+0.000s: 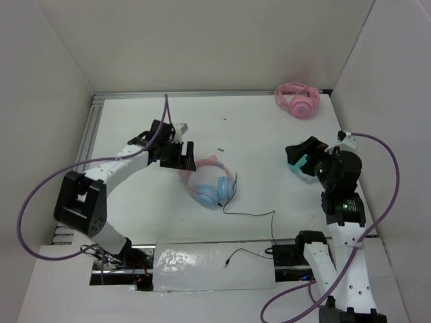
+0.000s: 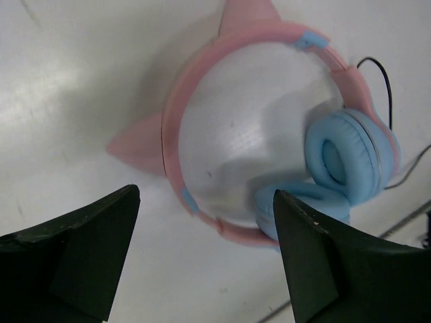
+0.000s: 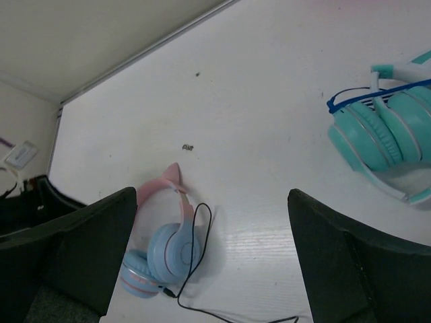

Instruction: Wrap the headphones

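Note:
The headphones [image 1: 214, 183] lie on the white table left of centre, with the pink cat-ear headband [image 1: 207, 164] toward the back and the light blue earcups [image 1: 209, 194] toward the front. Their thin black cable [image 1: 250, 215] trails right and then down to the front edge. My left gripper [image 1: 180, 156] is open and empty, hovering just left of the headband. In the left wrist view the headphones [image 2: 168, 121] lie beyond the open gripper [image 2: 205, 196]. My right gripper [image 1: 301, 156] is open and empty, far to the right. Its wrist view shows the headphones [image 3: 165, 249] beyond the gripper [image 3: 213, 195].
Teal headphones [image 1: 294, 168] lie under my right gripper and show in the right wrist view [image 3: 384, 134]. All-pink headphones [image 1: 296, 101] lie at the back right. A small dark scrap [image 1: 219, 149] lies behind the headband. A clear plastic sheet [image 1: 195, 259] covers the front edge. White walls enclose the table.

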### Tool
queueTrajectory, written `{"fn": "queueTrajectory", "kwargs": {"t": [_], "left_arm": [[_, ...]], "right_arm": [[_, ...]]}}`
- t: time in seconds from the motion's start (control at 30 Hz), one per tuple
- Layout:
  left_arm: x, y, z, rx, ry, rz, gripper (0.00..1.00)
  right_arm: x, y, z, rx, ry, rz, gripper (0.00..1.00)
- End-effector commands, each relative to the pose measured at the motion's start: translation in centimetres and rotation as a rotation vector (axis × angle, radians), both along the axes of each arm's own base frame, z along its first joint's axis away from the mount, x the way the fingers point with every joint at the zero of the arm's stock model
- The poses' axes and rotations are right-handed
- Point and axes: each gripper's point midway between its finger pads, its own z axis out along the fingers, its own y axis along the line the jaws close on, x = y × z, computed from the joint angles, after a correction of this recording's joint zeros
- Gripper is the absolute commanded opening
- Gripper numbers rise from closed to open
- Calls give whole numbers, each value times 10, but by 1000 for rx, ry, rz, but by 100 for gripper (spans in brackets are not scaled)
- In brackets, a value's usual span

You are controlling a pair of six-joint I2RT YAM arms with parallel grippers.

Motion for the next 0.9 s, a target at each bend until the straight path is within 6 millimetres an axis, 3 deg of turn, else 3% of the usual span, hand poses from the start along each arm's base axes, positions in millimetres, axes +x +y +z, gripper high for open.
{"fn": "queueTrajectory", "kwargs": {"t": [0.0, 0.07, 0.3, 0.47, 0.6, 0.77, 0.83, 0.87], "left_arm": [[43, -17, 4, 24, -171, -178, 92], [64, -20, -16, 84, -168, -199, 90], [86, -18, -48, 266, -181, -174, 71], [91, -22, -60, 332, -196, -179, 62], [90, -22, -75, 401, -190, -176, 46], [89, -23, -83, 403, -156, -164, 44], [88, -21, -87, 415, -135, -157, 29], [87, -20, -89, 423, -124, -146, 12]], "right_arm": [[0, 10, 24, -43, -113, 80, 100], [-3, 18, 25, -50, -143, 127, 100], [-7, 13, 32, -66, -189, 95, 100], [-8, 18, 31, -65, -196, 127, 100], [-11, 16, 34, -74, -224, 112, 100], [-13, 15, 34, -76, -228, 103, 100], [-13, 15, 35, -78, -232, 103, 100], [-13, 14, 34, -78, -231, 101, 100]]}}
